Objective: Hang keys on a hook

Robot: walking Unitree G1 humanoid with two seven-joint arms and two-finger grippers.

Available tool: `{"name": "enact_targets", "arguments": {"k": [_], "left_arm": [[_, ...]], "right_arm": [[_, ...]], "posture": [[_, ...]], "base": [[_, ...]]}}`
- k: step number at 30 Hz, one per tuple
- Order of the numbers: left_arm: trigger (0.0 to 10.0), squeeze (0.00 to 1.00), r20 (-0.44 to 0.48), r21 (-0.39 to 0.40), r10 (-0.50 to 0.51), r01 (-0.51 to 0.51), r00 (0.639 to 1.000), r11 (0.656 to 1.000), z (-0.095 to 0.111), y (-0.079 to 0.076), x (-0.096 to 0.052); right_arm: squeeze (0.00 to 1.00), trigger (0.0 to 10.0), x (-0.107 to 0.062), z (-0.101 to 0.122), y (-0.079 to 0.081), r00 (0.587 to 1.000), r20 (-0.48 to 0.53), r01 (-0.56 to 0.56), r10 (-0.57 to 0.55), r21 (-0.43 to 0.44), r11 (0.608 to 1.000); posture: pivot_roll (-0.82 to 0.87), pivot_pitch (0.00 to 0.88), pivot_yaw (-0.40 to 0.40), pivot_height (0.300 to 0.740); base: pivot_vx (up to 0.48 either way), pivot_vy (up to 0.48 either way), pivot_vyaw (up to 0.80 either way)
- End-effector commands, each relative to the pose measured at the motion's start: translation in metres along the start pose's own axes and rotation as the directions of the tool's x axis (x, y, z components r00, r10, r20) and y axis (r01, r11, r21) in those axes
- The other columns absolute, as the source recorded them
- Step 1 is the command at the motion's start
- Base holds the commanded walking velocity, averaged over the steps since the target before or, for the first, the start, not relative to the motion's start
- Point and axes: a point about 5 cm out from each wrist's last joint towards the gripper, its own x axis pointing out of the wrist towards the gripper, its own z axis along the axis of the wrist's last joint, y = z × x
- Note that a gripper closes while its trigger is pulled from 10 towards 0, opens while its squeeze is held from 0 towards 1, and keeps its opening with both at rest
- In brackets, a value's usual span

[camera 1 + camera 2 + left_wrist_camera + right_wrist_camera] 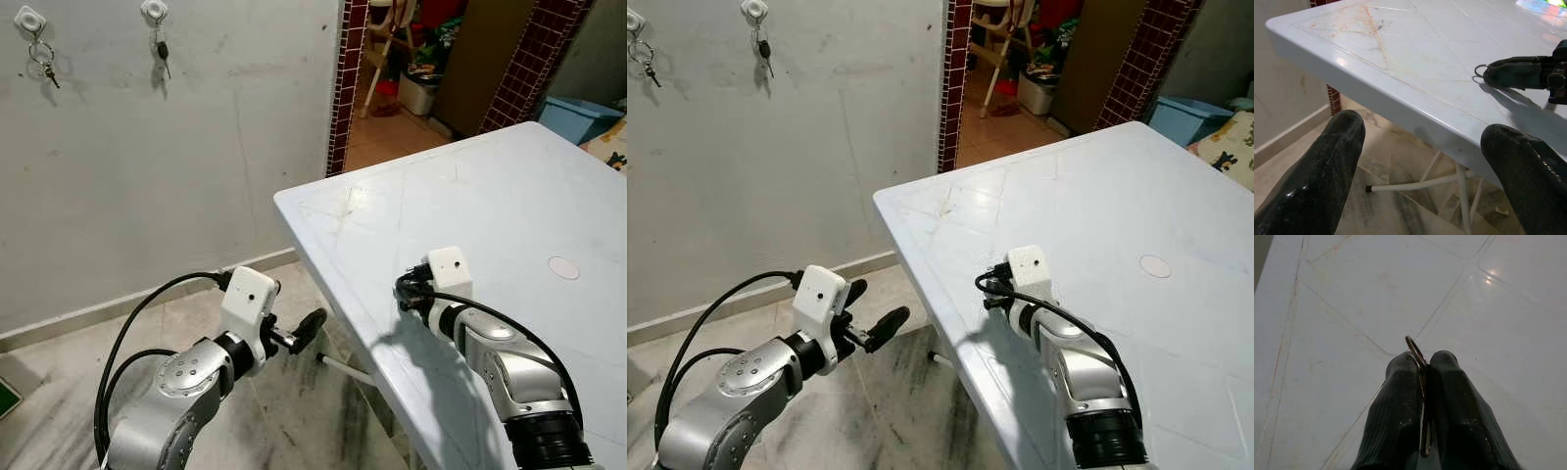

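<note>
White table [509, 196] edge, right claw [1422, 363] pinching keys [1418, 350] (ring protruding), left claw [1425, 161] spread wide, empty.

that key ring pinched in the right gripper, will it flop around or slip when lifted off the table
The key ring is thin bare metal, so it looks stiff and light. The right gripper pinches it edge-on between two smooth black fingers, so it could probably pivot or slide. The key itself is in view, held between the fingers.

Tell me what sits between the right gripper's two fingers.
A metal key ring with its key is pinched between the right gripper's fingers, above the white table; the right wrist view shows it.
</note>
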Motion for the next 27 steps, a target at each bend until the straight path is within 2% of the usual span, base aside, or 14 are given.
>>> {"name": "enact_targets", "arguments": {"k": [1, 14, 17, 18, 19, 21, 22, 23, 24, 25, 26, 27], "left_arm": [[10.0, 0.0, -0.002, 0.002, 0.009, -0.009, 1.0, 1.0, -0.001, 0.0, 0.0], [10.0, 0.0, 0.015, 0.007, 0.057, -0.057, 0.998, 0.998, 0.001, 0.006, -0.001], [10.0, 0.0, 0.077, 0.024, 0.181, -0.184, 0.98, 0.983, 0.01, 0.019, -0.001], [10.0, 0.0, 0.107, 0.019, 0.245, -0.248, 0.964, 0.968, 0.014, 0.027, -0.002], [10.0, 0.0, 0.154, 0.005, 0.354, -0.359, 0.922, 0.933, 0.021, 0.039, -0.004], [10.0, 0.0, 0.177, -0.006, 0.401, -0.407, 0.899, 0.913, 0.024, 0.045, -0.007], [10.0, 0.0, 0.203, -0.008, 0.459, -0.468, 0.865, 0.884, 0.028, 0.052, -0.01], [10.0, 0.0, 0.203, -0.008, 0.459, -0.468, 0.865, 0.884, 0.028, 0.052, -0.01], [10.0, 0.0, 0.22, -0.016, 0.509, -0.519, 0.832, 0.855, 0.031, 0.057, -0.014], [10.0, 0.0, 0.226, -0.02, 0.532, -0.543, 0.816, 0.84, 0.032, 0.059, -0.016], [10.0, 0.0, 0.226, -0.02, 0.532, -0.543, 0.816, 0.84, 0.032, 0.059, -0.016], [10.0, 0.0, 0.235, -0.019, 0.553, -0.565, 0.8, 0.825, 0.033, 0.061, -0.018]], "right_arm": [[0.0, 0.0, 0.0, 0.002, -0.003, 1.0, 0.004, 0.014, -0.014, -0.006, 1.0], [0.0, 0.0, 0.001, 0.012, -0.004, 0.998, 0.052, 0.025, -0.024, -0.019, 1.0], [0.0, 0.0, -0.001, 0.034, -0.002, 0.983, 0.181, 0.012, -0.016, 0.025, 1.0], [0.0, 0.0, -0.003, 0.043, 0.001, 0.972, 0.235, -0.013, 0.0, 0.055, 0.998], [0.0, 0.0, -0.006, 0.059, 0.006, 0.949, 0.314, -0.065, 0.032, 0.096, 0.993], [0.0, 0.0, -0.008, 0.066, 0.011, 0.938, 0.341, -0.092, 0.055, 0.093, 0.991], [0.0, 1.6, -0.01, 0.073, 0.018, 0.925, 0.37, -0.115, 0.081, 0.07, 0.991], [0.0, 1.6, -0.01, 0.073, 0.018, 0.925, 0.37, -0.115, 0.081, 0.07, 0.991], [0.0, 4.4, -0.012, 0.077, 0.025, 0.917, 0.385, -0.136, 0.104, 0.055, 0.989], [0.0, 7.8, -0.013, 0.079, 0.029, 0.912, 0.394, -0.143, 0.112, 0.051, 0.988], [0.0, 7.8, -0.013, 0.079, 0.029, 0.912, 0.394, -0.143, 0.112, 0.051, 0.988], [0.0, 10.0, -0.014, 0.081, 0.033, 0.907, 0.406, -0.15, 0.113, 0.059, 0.987]], "posture": [[0.06, 0.031, -0.037, 0.74], [0.07, 0.043, -0.048, 0.74], [0.07, 0.049, -0.049, 0.74], [0.07, 0.049, -0.049, 0.74], [0.07, 0.047, -0.049, 0.74], [0.07, 0.047, -0.047, 0.74], [0.07, 0.047, -0.047, 0.74], [0.07, 0.047, -0.047, 0.74], [0.07, 0.045, -0.046, 0.74], [0.07, 0.045, -0.046, 0.74], [0.07, 0.045, -0.046, 0.74], [0.08, 0.046, -0.043, 0.74]], "base": [[0.0, 0.0, 0.0], [0.0, 0.0, 0.0], [0.0, 0.0, 0.0], [0.0, 0.0, 0.0], [0.0, 0.0, 0.0], [0.0, 0.0, 0.0], [0.0, 0.0, 0.0], [0.0, 0.0, 0.0], [0.0, 0.0, 0.0], [0.0, 0.0, 0.0], [0.0, 0.0, 0.0], [0.0, 0.0, 0.0]]}}
